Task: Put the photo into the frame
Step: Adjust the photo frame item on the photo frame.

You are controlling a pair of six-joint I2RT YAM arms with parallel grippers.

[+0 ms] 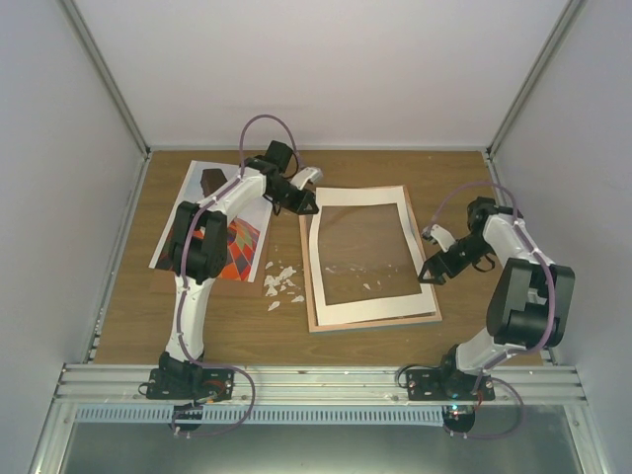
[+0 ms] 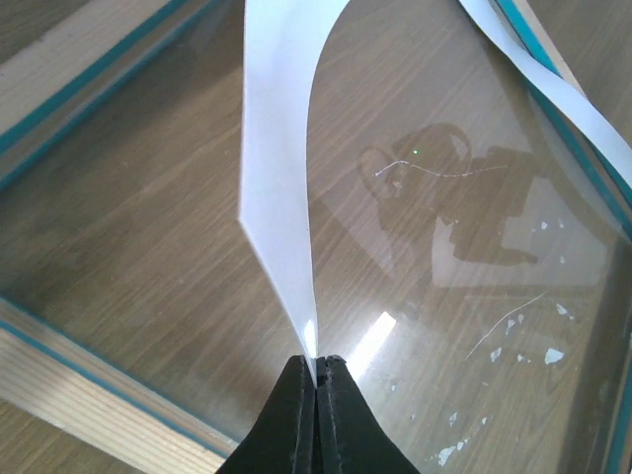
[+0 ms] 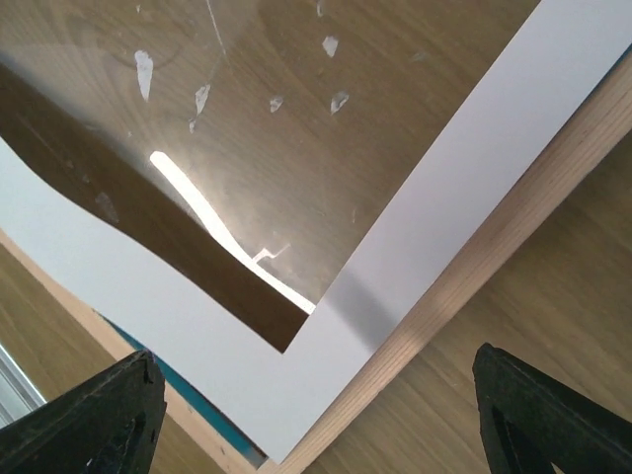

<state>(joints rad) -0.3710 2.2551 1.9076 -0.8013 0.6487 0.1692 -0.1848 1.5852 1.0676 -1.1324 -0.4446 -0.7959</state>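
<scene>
Left gripper [image 2: 316, 367]: pinched the white mat [image 2: 276, 148], shut tight.
Right gripper [image 3: 316, 390]: stood wide open over the frame [image 3: 494, 237], held nothing.

Balloon photo [image 1: 243, 253] lies flat, just left of the glazed, wood-edged frame [image 1: 375, 322]

Overhead; wrist close-ups sharing frame [image 1: 375, 323]

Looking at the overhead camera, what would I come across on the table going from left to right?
photo → white scraps → frame, with the mat sheet lying in it → right gripper, at the frame's right edge.
</scene>
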